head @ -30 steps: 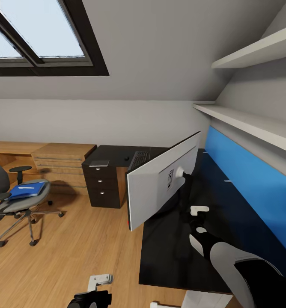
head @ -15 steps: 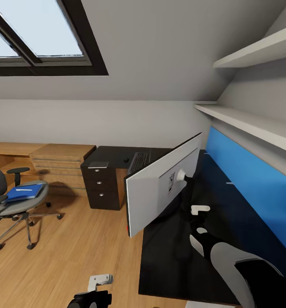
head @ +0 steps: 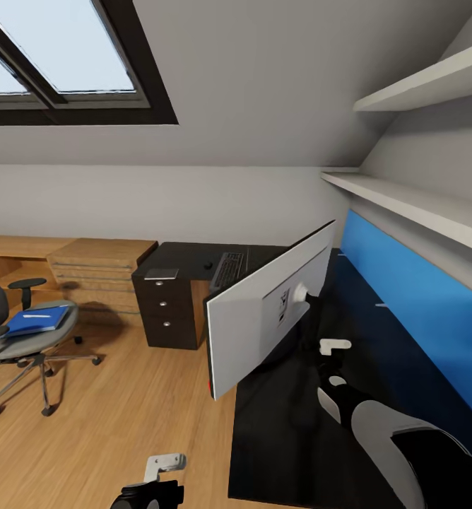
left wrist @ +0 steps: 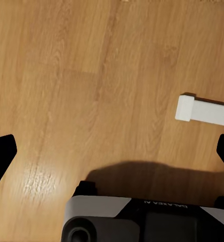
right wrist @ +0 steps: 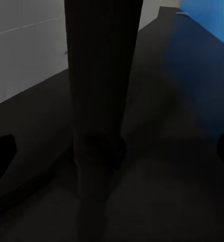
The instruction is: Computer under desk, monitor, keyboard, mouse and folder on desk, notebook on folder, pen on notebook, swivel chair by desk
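You're on the monitor step. The wide flat monitor with pale grey back and red dot at its lower corner (head: 264,311) stands on the glossy black desk with the bright blue back panel (head: 285,424), turned so its back faces you and its screen faces out over the floor. Your right gripper (head: 326,364) sits on the desk just behind it. In the right wrist view the dark upright stand column (right wrist: 99,101) sits between the finger tips, which show far out at both edges, so the jaws are wide apart and clamped on nothing; I can't tell if a finger touches the stand.

Judging from this, the monitor counts as on the desk but is angled badly. The next move calls for either closing on the stand to swing it square to the blue panel, or pulling out and going for the slim dark keyboard (head: 229,268), which lies on the black cabinet desk with silver drawer knobs (head: 169,297), with the small black mouse (head: 208,265) beside it.

Your left gripper (left wrist: 112,151) hangs over the light wood floor (head: 109,417), jaws spread wide, holding nothing.

The bright blue flat folder (head: 37,321) lies on the grey-seated swivel chair with chrome base (head: 24,346), a thin pale pen (head: 37,316) on top, well apart from the desk.
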